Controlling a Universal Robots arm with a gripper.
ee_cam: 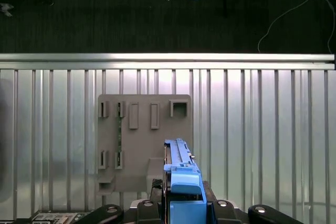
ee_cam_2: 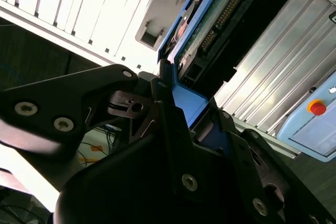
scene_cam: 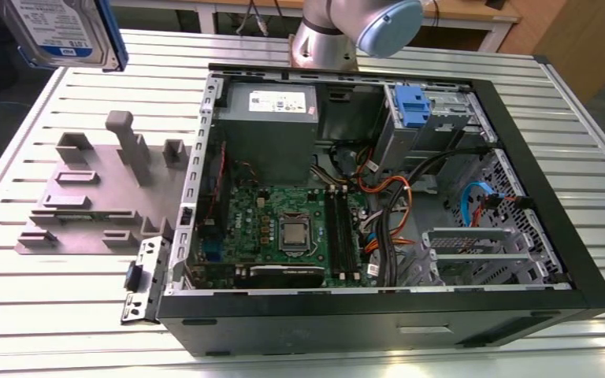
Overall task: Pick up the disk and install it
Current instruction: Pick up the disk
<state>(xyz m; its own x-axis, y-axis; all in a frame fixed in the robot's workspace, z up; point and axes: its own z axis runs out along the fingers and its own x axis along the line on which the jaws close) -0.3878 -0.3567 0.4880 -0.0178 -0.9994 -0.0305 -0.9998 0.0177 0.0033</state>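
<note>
The tool [ee_cam_2: 184,106] is clenched on the disk [scene_cam: 61,31] by its blue carrier [ee_cam: 184,190]. The disk is held aloft over the grey slotted holder [ee_cam: 142,150] at the exterior view's left, well apart from the open computer case [scene_cam: 554,228]. With so thin an edge grip, a tilt or a snag on the case wall can be feared.

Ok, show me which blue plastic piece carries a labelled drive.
The disk in the pincer, aloft at the exterior view's upper left: its blue bracket frames a labelled drive. The blue caddy in the computer case shows none.
</note>
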